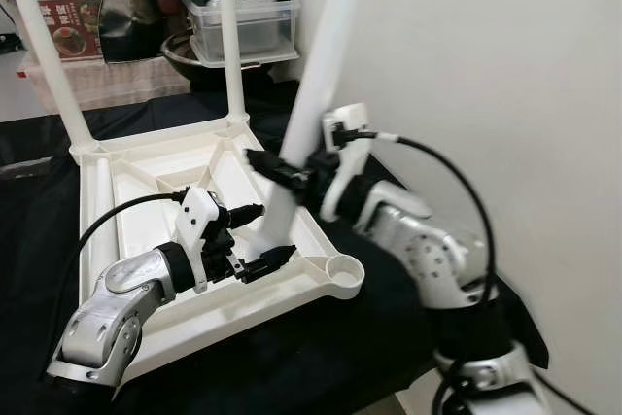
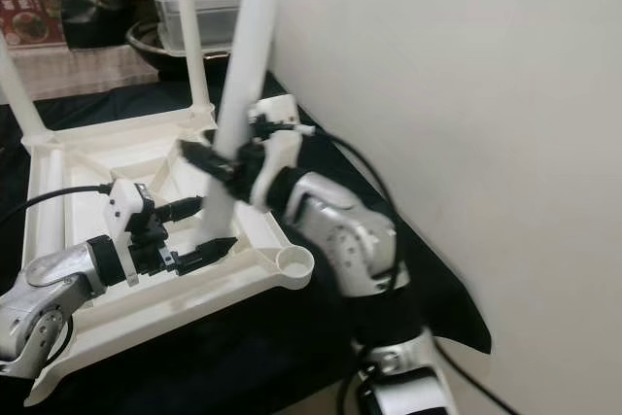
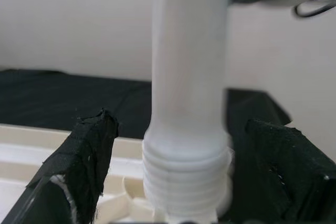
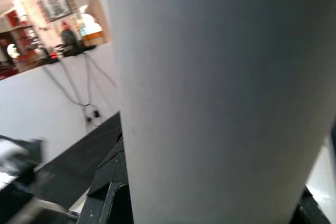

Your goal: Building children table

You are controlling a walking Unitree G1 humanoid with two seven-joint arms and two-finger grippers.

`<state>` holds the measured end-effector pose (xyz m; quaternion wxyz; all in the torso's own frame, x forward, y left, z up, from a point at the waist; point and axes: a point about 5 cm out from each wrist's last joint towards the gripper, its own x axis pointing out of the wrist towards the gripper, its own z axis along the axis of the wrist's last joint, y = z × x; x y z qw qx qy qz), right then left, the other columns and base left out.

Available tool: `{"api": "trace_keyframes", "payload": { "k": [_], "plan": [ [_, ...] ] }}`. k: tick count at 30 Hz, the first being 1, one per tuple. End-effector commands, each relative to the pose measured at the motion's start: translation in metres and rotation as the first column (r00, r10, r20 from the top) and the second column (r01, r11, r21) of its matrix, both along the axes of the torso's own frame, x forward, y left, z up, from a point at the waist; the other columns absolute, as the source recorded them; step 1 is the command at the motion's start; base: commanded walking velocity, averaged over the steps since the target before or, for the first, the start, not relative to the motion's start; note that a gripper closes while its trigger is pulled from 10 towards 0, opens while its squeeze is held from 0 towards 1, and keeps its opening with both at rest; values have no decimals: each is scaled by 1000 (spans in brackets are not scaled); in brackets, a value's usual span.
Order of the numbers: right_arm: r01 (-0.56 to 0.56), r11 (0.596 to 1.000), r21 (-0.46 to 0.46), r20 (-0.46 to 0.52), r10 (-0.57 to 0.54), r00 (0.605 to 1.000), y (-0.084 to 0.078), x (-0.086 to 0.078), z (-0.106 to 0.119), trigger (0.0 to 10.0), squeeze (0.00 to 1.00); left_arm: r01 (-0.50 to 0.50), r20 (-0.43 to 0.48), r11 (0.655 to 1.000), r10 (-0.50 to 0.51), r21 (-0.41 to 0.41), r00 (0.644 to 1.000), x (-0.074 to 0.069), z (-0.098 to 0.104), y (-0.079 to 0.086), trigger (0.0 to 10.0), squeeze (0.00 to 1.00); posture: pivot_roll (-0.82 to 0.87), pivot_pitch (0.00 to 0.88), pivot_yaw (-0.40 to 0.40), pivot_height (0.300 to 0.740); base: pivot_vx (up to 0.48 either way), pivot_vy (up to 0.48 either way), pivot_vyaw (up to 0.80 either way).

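The white tabletop [image 1: 146, 328] lies upside down on a black cloth. Two white legs [image 1: 44, 46] [image 1: 230, 36] stand in its far corners. A third leg [image 1: 326, 55] leans over the tabletop's right side, with my right gripper [image 1: 292, 174] shut on its lower part. My left gripper [image 1: 275, 230] is open around the leg's lower end. In the left wrist view the threaded end [image 3: 186, 177] stands between the two fingers [image 3: 84, 166], apart from both. The near right corner socket [image 1: 345, 274] is empty. The leg [image 4: 210, 98] is very close in the right wrist view.
A white wall [image 1: 486, 65] runs close along the right. Behind the tabletop stand clear plastic boxes [image 1: 243, 26] and a dark bowl [image 1: 185, 51]. The black cloth [image 1: 292, 357] ends just past the near right corner.
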<state>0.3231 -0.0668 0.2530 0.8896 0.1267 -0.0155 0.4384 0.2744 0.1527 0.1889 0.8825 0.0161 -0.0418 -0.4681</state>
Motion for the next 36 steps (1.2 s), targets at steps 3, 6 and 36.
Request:
{"api": "trace_keyframes", "payload": {
  "k": [3, 6, 36],
  "plan": [
    [57, 997, -43, 59, -55, 997, -31, 10, 8, 0, 0, 98, -80, 995, -99, -11, 992, -18, -7, -2, 10000, 1000, -49, 0, -65, 740, 0, 0, 0],
    [72, 995, -74, 82, -65, 994, -46, 12, 10, 0, 0, 104, -91, 995, -104, -3, 990, -23, -10, -2, 10000, 1000, -53, 0, -68, 740, 0, 0, 0],
    [3, 945, -328, 252, 85, 964, -43, -7, -45, 0, 0, -348, -218, 927, 314, -139, 924, -25, -39, -2, 10000, 0, -38, 0, -87, 740, 0, 0, 0]
  ]
}}
